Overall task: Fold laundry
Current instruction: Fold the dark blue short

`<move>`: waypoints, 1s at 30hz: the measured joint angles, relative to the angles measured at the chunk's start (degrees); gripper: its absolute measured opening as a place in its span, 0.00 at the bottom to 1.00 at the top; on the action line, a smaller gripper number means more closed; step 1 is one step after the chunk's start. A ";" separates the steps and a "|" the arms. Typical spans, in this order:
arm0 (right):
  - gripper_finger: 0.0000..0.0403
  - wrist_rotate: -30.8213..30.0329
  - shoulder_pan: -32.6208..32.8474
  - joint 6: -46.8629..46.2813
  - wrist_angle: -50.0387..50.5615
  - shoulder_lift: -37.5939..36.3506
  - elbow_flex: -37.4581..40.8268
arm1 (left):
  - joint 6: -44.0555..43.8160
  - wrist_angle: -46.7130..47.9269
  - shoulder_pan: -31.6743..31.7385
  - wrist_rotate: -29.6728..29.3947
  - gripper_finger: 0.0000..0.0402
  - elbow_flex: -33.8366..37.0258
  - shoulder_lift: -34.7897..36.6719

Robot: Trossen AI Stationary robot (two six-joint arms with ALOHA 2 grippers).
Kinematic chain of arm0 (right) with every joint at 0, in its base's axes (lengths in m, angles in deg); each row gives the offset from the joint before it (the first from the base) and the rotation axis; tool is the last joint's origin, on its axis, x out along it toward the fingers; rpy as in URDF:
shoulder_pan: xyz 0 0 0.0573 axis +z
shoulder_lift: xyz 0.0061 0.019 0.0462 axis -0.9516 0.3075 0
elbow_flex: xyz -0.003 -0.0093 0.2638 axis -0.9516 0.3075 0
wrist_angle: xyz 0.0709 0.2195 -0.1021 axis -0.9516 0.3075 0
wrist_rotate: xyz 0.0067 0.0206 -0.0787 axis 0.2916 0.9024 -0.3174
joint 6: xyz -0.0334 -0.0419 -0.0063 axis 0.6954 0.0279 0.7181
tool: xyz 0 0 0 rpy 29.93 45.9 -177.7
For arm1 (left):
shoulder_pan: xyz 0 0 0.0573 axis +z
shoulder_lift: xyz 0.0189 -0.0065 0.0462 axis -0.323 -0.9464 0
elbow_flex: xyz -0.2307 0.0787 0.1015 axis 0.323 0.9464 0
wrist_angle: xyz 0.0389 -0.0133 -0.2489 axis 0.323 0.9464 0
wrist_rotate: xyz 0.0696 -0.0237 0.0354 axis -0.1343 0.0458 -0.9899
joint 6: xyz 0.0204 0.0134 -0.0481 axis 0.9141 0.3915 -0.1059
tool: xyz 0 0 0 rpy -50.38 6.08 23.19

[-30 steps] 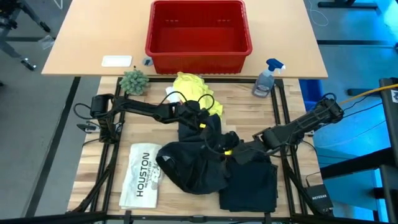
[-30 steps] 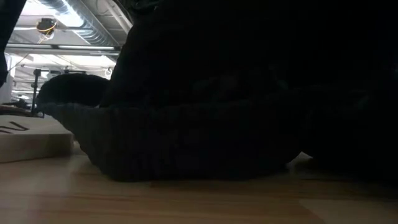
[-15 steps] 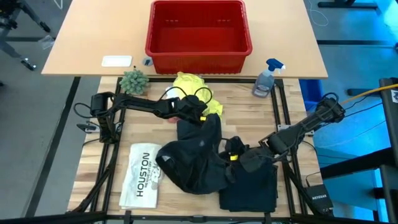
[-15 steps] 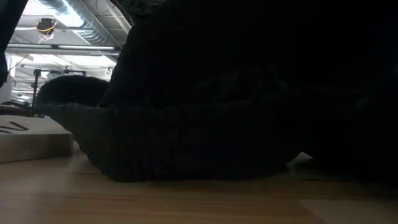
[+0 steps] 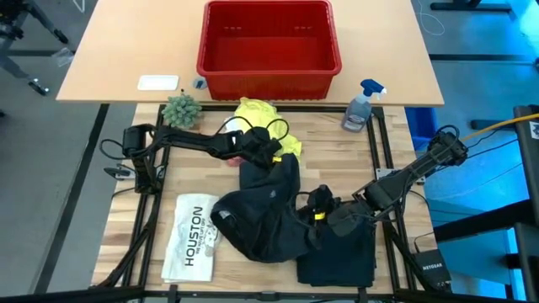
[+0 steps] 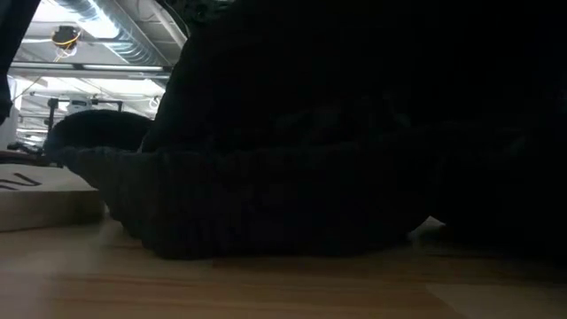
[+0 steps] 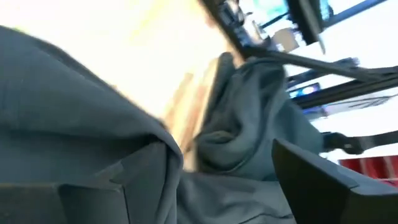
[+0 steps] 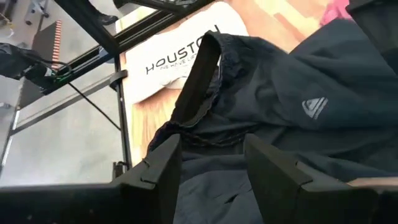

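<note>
The black trousers (image 5: 269, 215) lie bunched across the middle of the table and fill the low view (image 6: 292, 168). At the far side lie the yellow T-shirt (image 5: 263, 118) and a white cloth (image 5: 232, 126). A pink cloth (image 8: 339, 11) shows past the trousers. My left gripper (image 5: 271, 154) stands open over the trousers' far end, its fingers (image 7: 311, 180) wide apart on either side of a fold; I cannot tell whether they touch it. My right gripper (image 5: 314, 207) is part open at the trousers near their right part. My right gripper has its two fingers apart at the trousers' dark cloth (image 8: 208, 186), beside the waistband's edge (image 8: 199, 81). The fingers come slanting down from the table's right side. The rest of the trousers lies on the table.
A flat white item printed HOUSTON (image 5: 192, 236) lies at the near left. A red basket (image 5: 268, 38), a small plant (image 5: 181, 109) and a spray bottle (image 5: 360, 105) stand along the far side. Bare wood shows at the left and far right.
My left gripper has drawn back a little toward the table's far edge, off the trousers' far end, which now lies flatter. My right gripper has gone slightly toward the near edge.
</note>
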 joint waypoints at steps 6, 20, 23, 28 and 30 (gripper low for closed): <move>0.41 -1.72 0.00 0.85 0.16 0.00 0.00 | 0.13 2.46 0.57 1.52 0.72 0.00 2.04; 0.41 1.63 -2.89 2.25 1.03 0.18 0.00 | 12.23 36.02 0.67 -7.55 0.72 0.09 9.60; 0.41 8.94 -5.79 4.75 -2.29 1.50 0.00 | 11.55 38.79 -2.29 -10.52 0.72 0.07 16.56; 0.41 19.05 -11.96 12.46 -7.59 7.38 -1.90 | 5.75 44.06 -12.93 -26.97 0.72 1.40 29.72; 0.41 22.36 -14.34 16.11 -7.65 10.71 -4.88 | 0.59 44.34 -18.11 -32.38 0.72 3.02 34.35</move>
